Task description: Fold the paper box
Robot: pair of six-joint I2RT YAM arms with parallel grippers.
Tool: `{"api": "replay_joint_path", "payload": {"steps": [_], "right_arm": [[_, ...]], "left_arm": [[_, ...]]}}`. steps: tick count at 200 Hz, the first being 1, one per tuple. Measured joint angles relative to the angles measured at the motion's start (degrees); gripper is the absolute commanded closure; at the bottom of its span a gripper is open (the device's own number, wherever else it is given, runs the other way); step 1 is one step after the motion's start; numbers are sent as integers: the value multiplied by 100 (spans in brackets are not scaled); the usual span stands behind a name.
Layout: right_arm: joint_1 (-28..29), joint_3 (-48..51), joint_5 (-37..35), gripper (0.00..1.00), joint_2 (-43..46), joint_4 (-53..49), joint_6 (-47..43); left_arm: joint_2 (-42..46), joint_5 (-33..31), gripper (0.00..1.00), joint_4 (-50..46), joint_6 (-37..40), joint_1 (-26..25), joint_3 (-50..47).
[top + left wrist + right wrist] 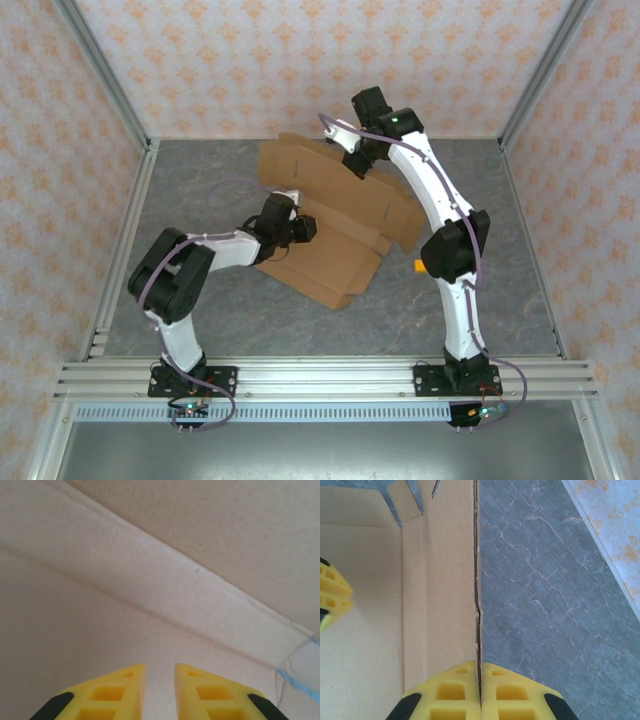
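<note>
Cardboard of the paper box (345, 200) lies partly folded toward the back middle of the table (200, 210), and 1 far panel looks lifted off it. The right hand (479, 672) is clenched on that panel's thin edge, the board pinched between its 2 fingers. The left hand (160, 672) hangs close over a creased face near the sheet's left side, its fingers narrowly parted and gripping nothing.

Risks, as I judge them:
- The right grip sits at the very rim, so a pull off-line may slip free or tear the edge.
- With the left hand not pressing down, the whole sheet could slide or lift rather than bend at its crease, perhaps knocking the small orange block (418, 265) nearby.
</note>
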State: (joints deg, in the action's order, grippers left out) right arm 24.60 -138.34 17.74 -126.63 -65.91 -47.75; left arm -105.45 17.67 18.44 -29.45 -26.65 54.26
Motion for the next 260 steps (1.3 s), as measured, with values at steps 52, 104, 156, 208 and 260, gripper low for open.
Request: {"api": "replay_joint_path", "payload": {"steps": [52, 104, 156, 208, 260], "right_arm": [[-4, -52, -109, 100, -149, 66, 122], [-33, -52, -144, 100, -262, 131, 162], [-37, -74, -133, 100, -282, 168, 201], [15, -72, -122, 100, -291, 81, 289], [59, 369, -118, 100, -205, 352, 487]], "left_arm": [[-1152, -57, 84, 1104, -614, -90, 686], [-1534, -101, 88, 1460, -872, -107, 874], [-1687, -278, 91, 1572, -1021, -140, 1021], [-1849, -522, 95, 1668, -1108, -262, 1082], [-1910, -715, 97, 1714, -1167, -297, 1086]]}}
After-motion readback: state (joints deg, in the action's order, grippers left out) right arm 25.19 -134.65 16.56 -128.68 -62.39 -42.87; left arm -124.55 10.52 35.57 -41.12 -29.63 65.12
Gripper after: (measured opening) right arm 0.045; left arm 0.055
